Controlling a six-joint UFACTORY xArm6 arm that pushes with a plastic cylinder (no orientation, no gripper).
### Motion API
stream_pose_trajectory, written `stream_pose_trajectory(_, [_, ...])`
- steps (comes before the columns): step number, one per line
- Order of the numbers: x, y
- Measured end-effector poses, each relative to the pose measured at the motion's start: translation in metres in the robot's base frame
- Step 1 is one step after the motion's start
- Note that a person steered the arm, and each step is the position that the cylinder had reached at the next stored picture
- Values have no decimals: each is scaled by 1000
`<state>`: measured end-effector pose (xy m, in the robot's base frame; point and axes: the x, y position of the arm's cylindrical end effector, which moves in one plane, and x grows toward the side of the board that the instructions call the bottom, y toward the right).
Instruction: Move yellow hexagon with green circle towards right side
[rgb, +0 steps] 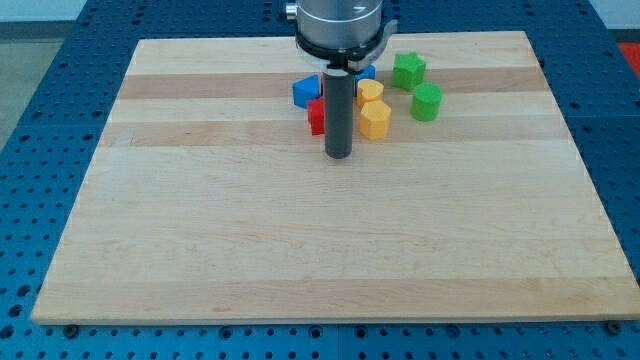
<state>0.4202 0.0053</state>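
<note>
The yellow hexagon (375, 119) lies near the view's top centre of the wooden board. The green circle (427, 101) lies just to its upper right, a small gap apart. My tip (338, 155) rests on the board just left of and slightly below the yellow hexagon, right beside the red block (316, 116). The rod hides part of the red block.
A second yellow block (371, 91) sits just above the hexagon. A blue block (305, 91) lies at the cluster's left, another blue block (367, 72) peeks out behind the rod, and a green star-like block (408, 69) lies at the top right. The board's right edge (590, 180) is far from the cluster.
</note>
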Motion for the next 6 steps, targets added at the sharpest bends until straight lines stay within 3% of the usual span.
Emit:
stream_pose_trajectory(1, [0,3])
stream_pose_trajectory(2, [-16,42])
stream_pose_trajectory(5, [-29,40])
stream_pose_trajectory(6, [-61,44])
